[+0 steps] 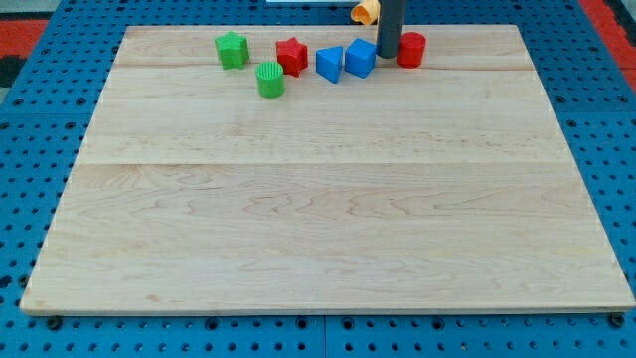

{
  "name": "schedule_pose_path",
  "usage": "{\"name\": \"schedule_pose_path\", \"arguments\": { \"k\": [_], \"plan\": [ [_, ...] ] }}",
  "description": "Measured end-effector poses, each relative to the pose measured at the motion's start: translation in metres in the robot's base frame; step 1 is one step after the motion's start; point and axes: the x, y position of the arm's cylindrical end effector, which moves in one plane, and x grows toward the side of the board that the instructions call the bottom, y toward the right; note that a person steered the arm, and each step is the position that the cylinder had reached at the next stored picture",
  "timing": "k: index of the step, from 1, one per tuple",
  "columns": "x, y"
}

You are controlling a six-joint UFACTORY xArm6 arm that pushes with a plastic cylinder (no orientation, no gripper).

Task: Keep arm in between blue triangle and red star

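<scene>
Blue pegboard, dotted with holes, frames a pale wooden worktop (318, 199) with visible grain and faint seams between its planks. All the blocks sit in a loose row near the view's top edge.

From the view's left: a green star (232, 49), a ribbed green cylinder (269, 80) slightly lower, the red star (291, 56), the blue triangle (329, 63), a blue cube (360, 58) and a red cylinder (411, 49). A yellow-orange piece (366, 12) peeks out at the top, partly hidden; I cannot make out its shape.

The tool is a plain dark rod with nothing to open or close, so it clamps on nothing. My tip (388, 56) rests between the blue cube and the red cylinder, close to both, to the view's right of the blue triangle.

The two blocks I care about stand just beside each other, with only a narrow gap between them. I judge them light, rigid moulded plastic with smooth faces that will slide easily on the wood. No grasping is possible; I can only nudge. The star's points would likely make it spin if struck off-centre, and the triangle's flat side should push straighter. Entering that gap probably means approaching from the view's bottom.
</scene>
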Motion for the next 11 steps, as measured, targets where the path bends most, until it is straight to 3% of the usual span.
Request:
{"name": "schedule_pose_path", "arguments": {
  "k": [2,3,4,5,6,7,8,9,11],
  "plan": [
    [-0.007,-0.092],
    [0.009,-0.064],
    [0.027,-0.075],
    [0.005,-0.106],
    [-0.051,-0.087],
    [-0.063,-0.118],
    [-0.037,-0.167],
    [0.025,-0.169],
    [0.111,-0.098]
  ]
}}
